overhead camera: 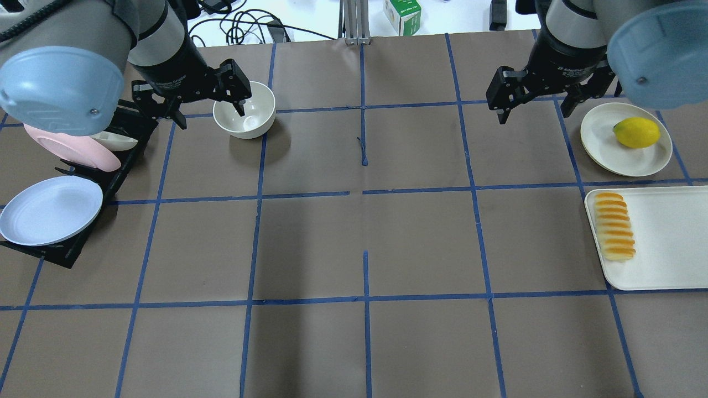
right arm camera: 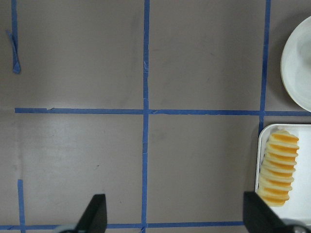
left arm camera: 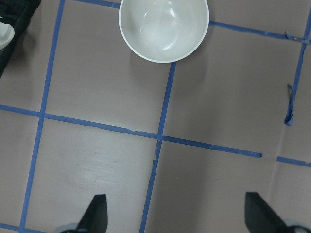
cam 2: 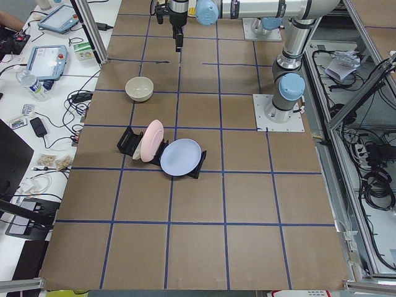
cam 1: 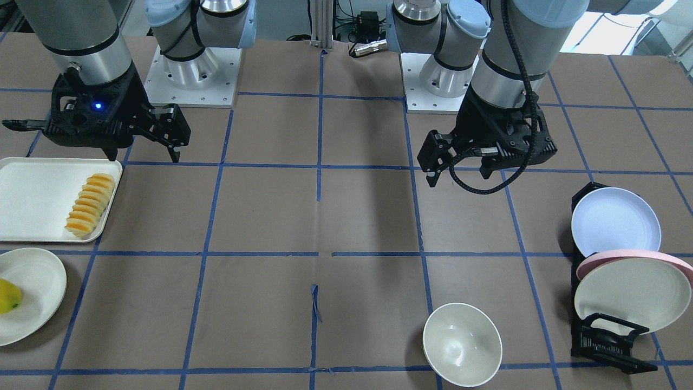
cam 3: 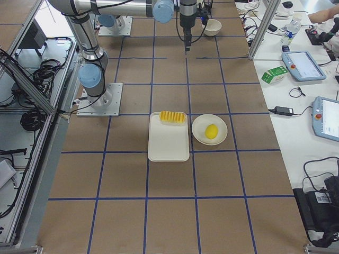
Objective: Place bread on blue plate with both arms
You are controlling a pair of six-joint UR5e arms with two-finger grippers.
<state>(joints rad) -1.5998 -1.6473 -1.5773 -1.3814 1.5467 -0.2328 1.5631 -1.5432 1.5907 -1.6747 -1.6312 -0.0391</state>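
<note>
The bread (cam 1: 91, 205), a ridged orange and pale yellow loaf, lies along the inner edge of a white tray (cam 1: 32, 200); it also shows in the overhead view (overhead camera: 614, 225) and the right wrist view (right arm camera: 277, 167). The blue plate (cam 1: 615, 222) leans in a black rack at the other end of the table (overhead camera: 50, 210). My right gripper (cam 1: 143, 156) hovers open and empty above the table, just beyond the tray (right arm camera: 177, 216). My left gripper (cam 1: 459, 172) hovers open and empty (left arm camera: 177, 216), between the rack and a white bowl (overhead camera: 245, 109) in the overhead view.
The black rack (cam 1: 606, 338) also holds a cream plate and a pink plate. The white bowl (cam 1: 461, 344) stands near the operators' edge. A yellow fruit (overhead camera: 636, 132) lies on a cream plate (overhead camera: 600, 135) next to the tray. Blue tape lines grid the brown table.
</note>
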